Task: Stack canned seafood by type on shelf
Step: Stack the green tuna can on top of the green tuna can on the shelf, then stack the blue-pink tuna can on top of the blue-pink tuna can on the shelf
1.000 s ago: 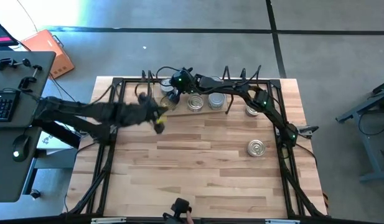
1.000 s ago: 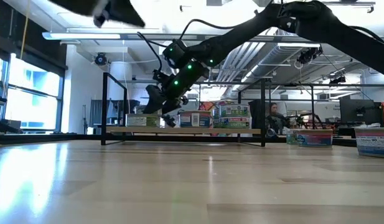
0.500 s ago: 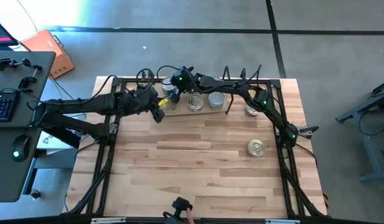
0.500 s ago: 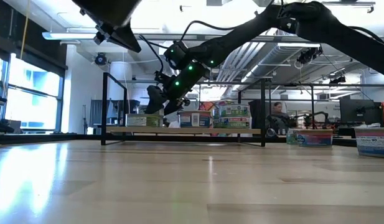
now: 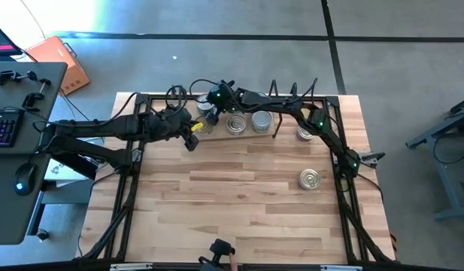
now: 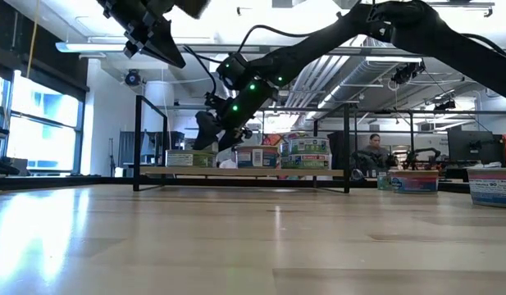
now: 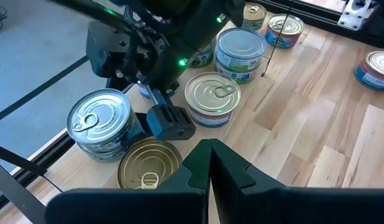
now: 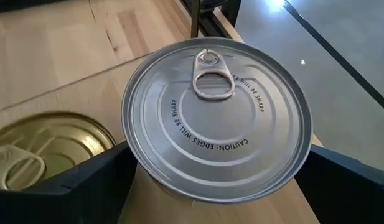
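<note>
The shelf (image 5: pixel 216 137) runs along the far edge of the tabletop (image 5: pixel 239 203), and everything here is placed from it; at its left end stands a silver-topped tin (image 8: pixel 216 118) on a short stack, with the right pincer (image 8: pixel 210 171) straddling it, its fingers spread wide to either side of the wall and apparently not pressing on it, so the tin looks set down rather than carried; a gold-topped tin (image 7: pixel 150 165) sits just beside that stack on the shelf board, and further tins (image 7: pixel 212 98) line the shelf toward its right end; two more cans lie off the shelf, one (image 5: pixel 310 179) well out on the tabletop in front of the shelf's right end; the left pincer (image 7: pixel 210 163) hangs just in front of the shelf's left end, shut tight and holding nothing. These tins should handle as rigid, fairly heavy for their size, with smooth slippery walls; the sound hold is across the side wall, low and level, clear of the pull ring, since stacked rims may slide.
</note>
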Robot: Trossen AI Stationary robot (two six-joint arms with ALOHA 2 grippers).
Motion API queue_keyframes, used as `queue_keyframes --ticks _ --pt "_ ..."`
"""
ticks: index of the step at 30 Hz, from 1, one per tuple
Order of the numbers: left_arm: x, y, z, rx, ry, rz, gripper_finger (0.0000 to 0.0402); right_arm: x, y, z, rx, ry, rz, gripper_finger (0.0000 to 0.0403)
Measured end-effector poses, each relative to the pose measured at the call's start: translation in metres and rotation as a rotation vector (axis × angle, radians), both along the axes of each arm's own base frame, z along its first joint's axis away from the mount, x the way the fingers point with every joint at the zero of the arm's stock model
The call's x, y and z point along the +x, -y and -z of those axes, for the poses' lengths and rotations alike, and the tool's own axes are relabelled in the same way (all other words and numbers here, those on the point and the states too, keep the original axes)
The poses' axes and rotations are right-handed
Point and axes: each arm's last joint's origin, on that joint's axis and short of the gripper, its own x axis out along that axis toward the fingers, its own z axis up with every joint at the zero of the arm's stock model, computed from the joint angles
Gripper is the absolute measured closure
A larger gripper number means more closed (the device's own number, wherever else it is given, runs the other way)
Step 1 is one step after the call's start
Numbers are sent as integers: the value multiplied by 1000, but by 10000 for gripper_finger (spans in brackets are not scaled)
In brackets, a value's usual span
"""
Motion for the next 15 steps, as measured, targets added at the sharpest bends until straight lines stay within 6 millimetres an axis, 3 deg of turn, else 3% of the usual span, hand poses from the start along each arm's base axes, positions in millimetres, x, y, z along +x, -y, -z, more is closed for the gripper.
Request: queue_keyframes --ticks 15 --pt "0 0 0 1 -1 -1 401 0 -2 0 -26 -26 -53 16"
